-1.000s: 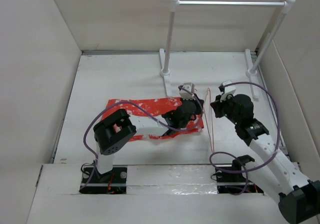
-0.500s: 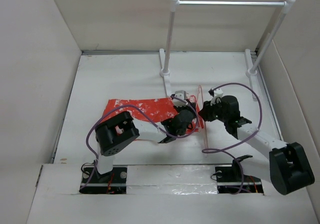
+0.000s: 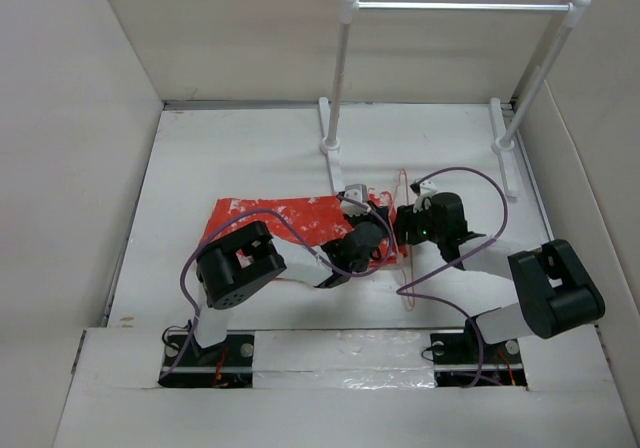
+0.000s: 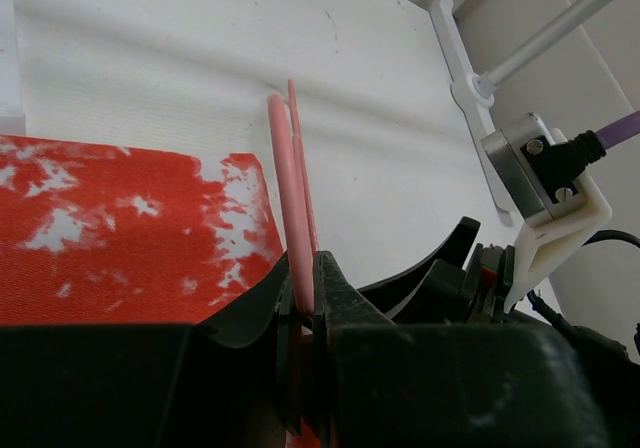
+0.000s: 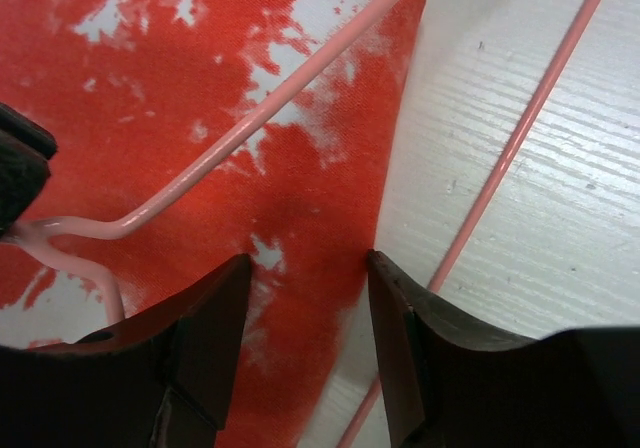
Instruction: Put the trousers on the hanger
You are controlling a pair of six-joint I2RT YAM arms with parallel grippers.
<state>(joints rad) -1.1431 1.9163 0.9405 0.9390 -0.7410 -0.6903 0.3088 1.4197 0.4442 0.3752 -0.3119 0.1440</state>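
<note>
The orange-red trousers (image 3: 270,218) with white splotches lie flat on the white table. In the top view the thin pink hanger (image 3: 406,268) stands along their right edge. My left gripper (image 4: 303,293) is shut on the hanger (image 4: 290,178) wire, just right of the trousers (image 4: 120,238). From the right, my right gripper (image 3: 400,230) reaches in to meet it. In the right wrist view my right gripper (image 5: 310,278) is open and straddles the right edge of the trousers (image 5: 200,98). One hanger (image 5: 300,88) wire crosses the cloth above the jaws; another runs over the bare table on the right.
A white rail (image 3: 460,7) on two posts stands at the back right, its feet on the table behind both grippers. One post foot (image 4: 465,78) shows in the left wrist view. White walls close in the table on three sides.
My right arm has swung left and down to the trousers' right edge, and its gripper has opened. My left gripper, still shut on the hanger, has shifted slightly.
</note>
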